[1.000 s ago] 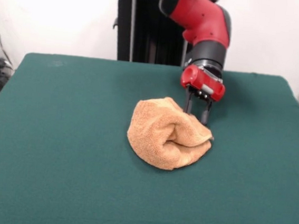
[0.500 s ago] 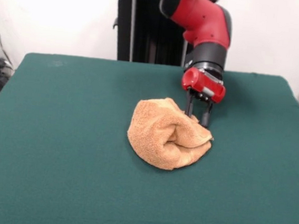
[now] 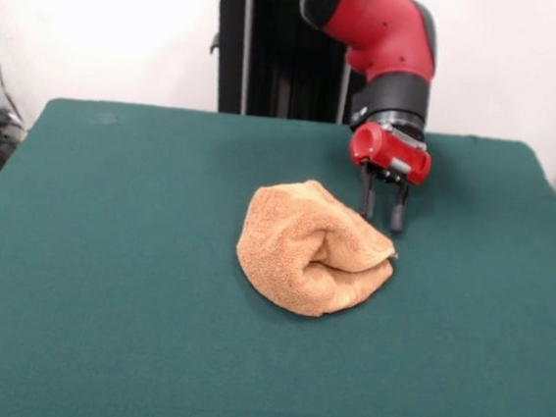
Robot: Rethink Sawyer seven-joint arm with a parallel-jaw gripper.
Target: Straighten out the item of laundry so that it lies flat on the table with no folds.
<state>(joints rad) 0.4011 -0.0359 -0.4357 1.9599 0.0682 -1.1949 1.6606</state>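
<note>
The red and black arm (image 3: 388,37) comes down from the top, bends at a big joint, and points its gripper (image 3: 383,217) straight down. The two dark fingers (image 3: 398,213) hang w/ a small gap between them, holding nothing. Tips sit just beside the towel's (image 3: 310,261) far right edge, not touching it. The orange-tan towel lies near the middle of the green table (image 3: 104,280), bunched up in a lump w/ thick folds rolled over each other.
</note>
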